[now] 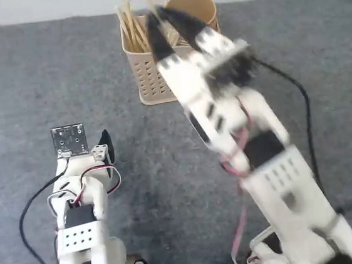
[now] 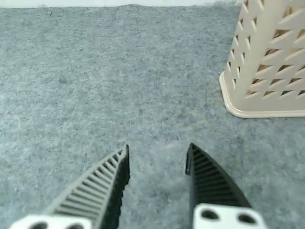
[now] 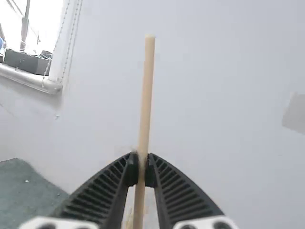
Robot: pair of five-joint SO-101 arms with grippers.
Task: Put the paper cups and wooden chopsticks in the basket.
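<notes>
A cream slotted basket [image 1: 151, 71] stands at the far middle of the grey carpet, with several wooden chopsticks [image 1: 132, 26] upright in it and a brown paper cup [image 1: 192, 7] at its far right. My right gripper [image 1: 158, 30] hovers over the basket, shut on one wooden chopstick [image 3: 144, 95] that stands upright between the black fingers [image 3: 121, 179]. My left gripper [image 2: 157, 164] rests low over bare carpet at the near left, open with nothing between its fingers. The basket [image 2: 267, 62] stands ahead of it, off to one side.
Grey carpet [image 1: 44, 76] spreads to the left of the basket. A black cable [image 1: 302, 106] runs along the right arm. A white wall [image 3: 228, 71] and a window ledge [image 3: 28, 78] lie beyond the held chopstick.
</notes>
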